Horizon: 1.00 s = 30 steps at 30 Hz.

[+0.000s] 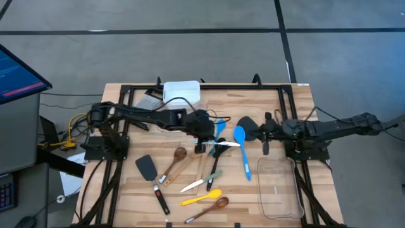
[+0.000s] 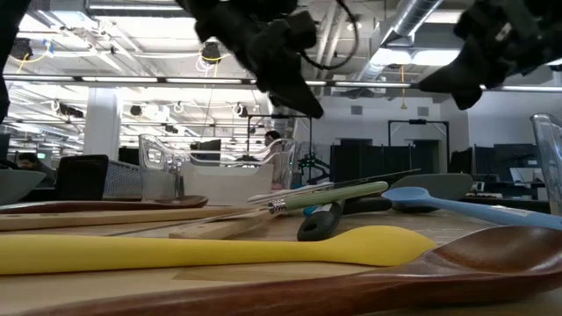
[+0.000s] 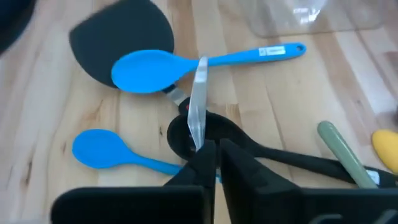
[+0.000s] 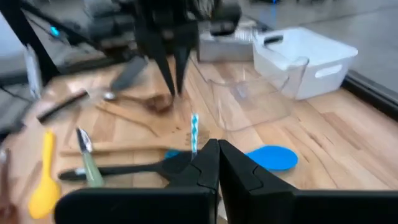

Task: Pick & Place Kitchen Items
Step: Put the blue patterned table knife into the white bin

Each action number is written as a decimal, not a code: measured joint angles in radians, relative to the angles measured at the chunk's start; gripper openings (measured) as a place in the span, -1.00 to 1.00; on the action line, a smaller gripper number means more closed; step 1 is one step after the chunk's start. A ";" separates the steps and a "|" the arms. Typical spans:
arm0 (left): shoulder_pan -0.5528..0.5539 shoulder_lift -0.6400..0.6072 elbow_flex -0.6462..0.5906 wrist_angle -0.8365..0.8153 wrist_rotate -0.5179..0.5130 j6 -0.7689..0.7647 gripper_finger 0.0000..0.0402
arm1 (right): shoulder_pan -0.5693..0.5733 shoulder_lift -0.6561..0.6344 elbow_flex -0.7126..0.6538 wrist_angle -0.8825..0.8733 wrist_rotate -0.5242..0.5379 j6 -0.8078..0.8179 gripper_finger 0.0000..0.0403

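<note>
Centrally, the left gripper (image 3: 216, 149) sits over the middle of the pale wooden table (image 1: 304, 107), its two dark fingers pressed together. A small knife with a thin silver blade (image 3: 199, 99) lies below the fingertips. It is not pinched there; the blade is just lying on the utensils beneath.

The blade's tip reaches a bright blue silicone spoon (image 3: 149, 68), whose bowl overlaps a black rounded spatula head (image 3: 124, 37). A second, smaller blue silicone spoon (image 3: 102, 149) lies just beside the gripper. A black long-handled utensil (image 3: 261, 149) runs under the fingertips.

Farther out, wooden spoons, a yellow silicone spoon (image 1: 201, 198) and a black turner (image 1: 147, 167) are scattered across the near half of the table. A clear rectangular plastic tub (image 1: 278, 187) stands near the right arm. A white plastic bin (image 1: 181, 92) sits at the far edge.

The right gripper (image 1: 266, 136) waits near the black spatula with its fingers closed on nothing.

The main risk would be in grasping the knife. A thin, smooth blade caught only at the fingertips could swivel or slip out on lifting. It could also drag the overlapping blue spoon or the black utensil out of place. If the pinch missed, the gripper would rise empty.
</note>
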<state>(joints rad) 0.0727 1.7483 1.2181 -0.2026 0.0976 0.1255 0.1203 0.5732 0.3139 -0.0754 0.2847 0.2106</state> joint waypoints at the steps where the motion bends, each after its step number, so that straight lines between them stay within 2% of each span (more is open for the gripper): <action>1: 0.000 -0.029 -0.041 0.050 0.000 0.000 -0.98 | -0.002 0.039 0.021 0.003 0.000 -0.004 -1.00; 8: 0.000 -0.226 -0.320 0.260 -0.001 -0.033 -0.99 | -0.034 0.283 0.145 0.003 -0.075 -0.059 -1.00; 13: 0.000 -0.332 -0.463 0.353 -0.024 -0.036 -0.99 | -0.075 0.450 0.226 -0.003 -0.137 -0.060 -1.00; 16: 0.000 -0.389 -0.530 0.397 -0.042 -0.037 -0.99 | -0.108 0.544 0.286 -0.071 -0.202 -0.059 -1.00; 22: 0.000 -0.477 -0.608 0.446 -0.046 -0.041 -0.99 | -0.155 0.709 0.443 -0.277 -0.282 -0.037 -1.00; 30: 0.000 -0.528 -0.627 0.446 -0.047 -0.035 -0.99 | -0.185 0.877 0.619 -0.474 -0.385 -0.062 -1.00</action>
<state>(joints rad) 0.0731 1.2207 0.5913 0.2438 0.0504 0.0909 -0.0652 1.4497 0.9328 -0.5490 -0.1001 0.1485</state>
